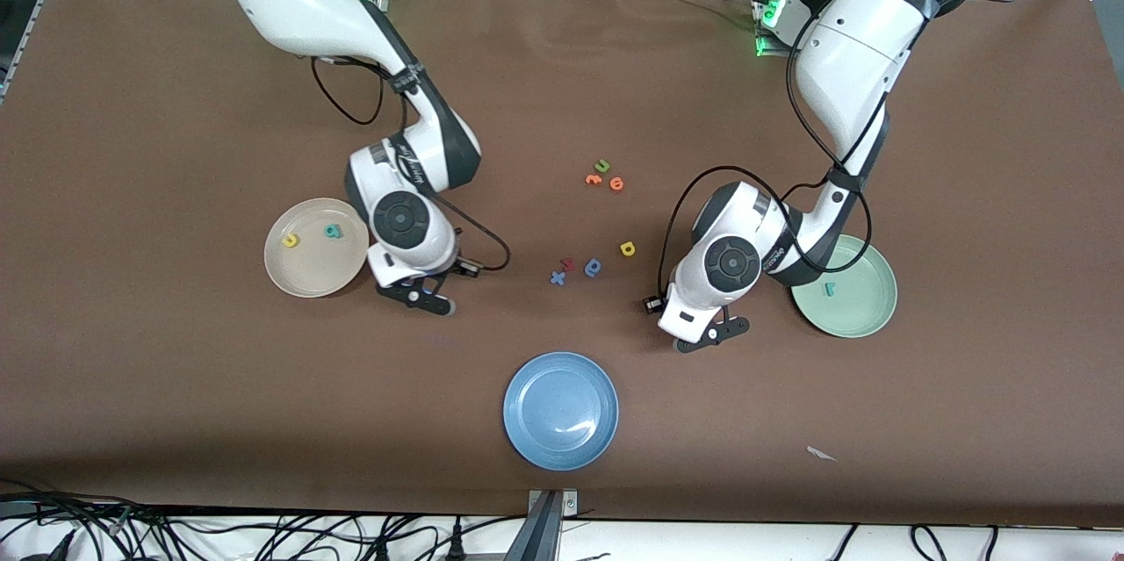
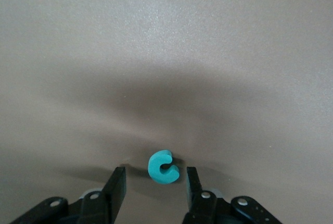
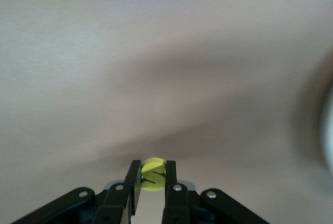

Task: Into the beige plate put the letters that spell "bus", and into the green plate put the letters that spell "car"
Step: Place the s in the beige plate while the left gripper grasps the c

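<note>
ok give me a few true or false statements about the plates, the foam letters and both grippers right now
1. The right gripper is shut on a small yellow foam letter. True.
2. The round cream-beige plate holds no letters. False: a yellow letter and a teal letter lie in it.
3. The left gripper has its fingers either side of a small teal foam "c" on the brown table. True.
4. The round pale mint-green plate holds three letters. False: one teal letter shows in it.
5. The round blue plate has a red letter in it. False: nothing lies in it.
</note>
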`<state>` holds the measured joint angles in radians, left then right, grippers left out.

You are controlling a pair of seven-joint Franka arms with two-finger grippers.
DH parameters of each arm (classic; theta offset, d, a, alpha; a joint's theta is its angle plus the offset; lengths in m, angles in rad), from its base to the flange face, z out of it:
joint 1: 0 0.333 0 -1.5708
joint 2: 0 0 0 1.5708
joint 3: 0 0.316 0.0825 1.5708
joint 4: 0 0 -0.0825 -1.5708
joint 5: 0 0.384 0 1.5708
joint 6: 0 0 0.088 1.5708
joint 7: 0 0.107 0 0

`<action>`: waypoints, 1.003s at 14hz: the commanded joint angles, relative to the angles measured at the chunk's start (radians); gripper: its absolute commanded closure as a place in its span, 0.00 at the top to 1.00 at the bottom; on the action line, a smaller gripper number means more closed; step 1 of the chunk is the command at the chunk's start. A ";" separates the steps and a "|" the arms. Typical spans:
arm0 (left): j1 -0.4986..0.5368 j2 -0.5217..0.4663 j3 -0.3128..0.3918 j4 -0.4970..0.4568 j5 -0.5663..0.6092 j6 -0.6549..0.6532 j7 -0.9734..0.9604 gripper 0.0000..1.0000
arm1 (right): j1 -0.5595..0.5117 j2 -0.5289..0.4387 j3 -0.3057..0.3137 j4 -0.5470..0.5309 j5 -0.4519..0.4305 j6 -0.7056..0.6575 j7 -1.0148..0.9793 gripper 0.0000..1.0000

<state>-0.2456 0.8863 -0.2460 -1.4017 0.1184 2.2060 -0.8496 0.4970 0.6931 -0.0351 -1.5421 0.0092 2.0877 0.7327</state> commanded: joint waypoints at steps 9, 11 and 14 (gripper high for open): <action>-0.027 0.020 0.017 0.029 -0.008 0.040 -0.059 0.31 | -0.069 -0.078 -0.215 -0.171 0.015 -0.043 -0.510 0.29; -0.029 0.020 0.017 0.027 -0.006 0.050 -0.060 0.31 | -0.090 -0.069 -0.215 -0.171 0.017 -0.041 -0.524 0.97; -0.029 0.019 0.017 0.018 0.018 0.087 -0.085 0.28 | -0.086 -0.101 -0.213 -0.153 0.017 -0.080 -0.527 1.00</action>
<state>-0.2615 0.8928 -0.2419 -1.4018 0.1193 2.2805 -0.9077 0.4114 0.6329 -0.2521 -1.6937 0.0120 2.0322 0.2296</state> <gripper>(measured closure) 0.714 0.449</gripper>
